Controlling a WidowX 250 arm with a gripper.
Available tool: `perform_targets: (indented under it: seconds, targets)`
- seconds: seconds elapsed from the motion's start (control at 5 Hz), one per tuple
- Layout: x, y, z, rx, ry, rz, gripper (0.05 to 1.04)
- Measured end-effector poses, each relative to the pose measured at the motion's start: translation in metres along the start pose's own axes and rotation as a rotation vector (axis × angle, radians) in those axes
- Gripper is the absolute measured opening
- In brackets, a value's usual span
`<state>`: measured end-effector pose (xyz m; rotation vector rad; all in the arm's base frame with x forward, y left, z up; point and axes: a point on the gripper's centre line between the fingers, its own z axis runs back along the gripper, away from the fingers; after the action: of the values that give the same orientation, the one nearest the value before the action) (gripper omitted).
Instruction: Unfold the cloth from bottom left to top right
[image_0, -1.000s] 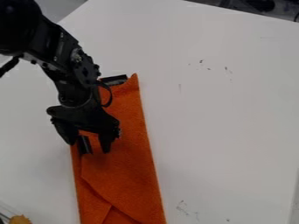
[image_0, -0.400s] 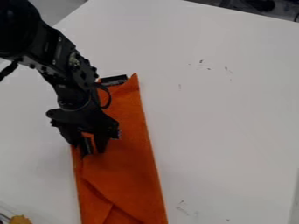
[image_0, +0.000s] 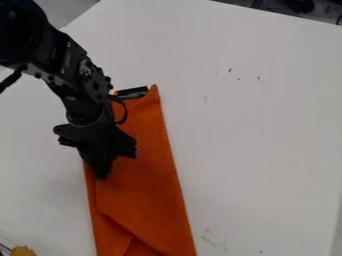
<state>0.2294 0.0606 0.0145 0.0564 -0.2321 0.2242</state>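
On the surface (image_0: 260, 135), the folded cloth (image_0: 145, 195) is pinched by the end effector (image_0: 101, 175), with unfolding left to be done.

The big white worktop (image_0: 254, 130) has small dark marks (image_0: 230, 70) near the top right and faint gray smudges (image_0: 208, 240) near the bottom. A bumpy yellow thing (image_0: 23, 251) pokes in at the bottom left corner. Some dark things (image_0: 297, 6), too hard to name, are past the worktop's top right edge.
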Motion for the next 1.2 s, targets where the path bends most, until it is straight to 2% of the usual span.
perform_targets:
  seconds: [0.2,0.4,0.6,0.8,1.2]
  targets:
    - [0.0,-0.001,0.002,0.019,0.025,-0.009,0.073]
    - [0.014,-0.013,0.017,0.069,0.008,-0.048,0.059]
    - [0.029,-0.028,0.027,0.082,-0.022,-0.094,0.058]
    - [0.044,-0.047,0.024,0.045,-0.05,-0.16,0.058]
    - [0.071,-0.083,0.005,-0.064,-0.061,-0.326,0.058]
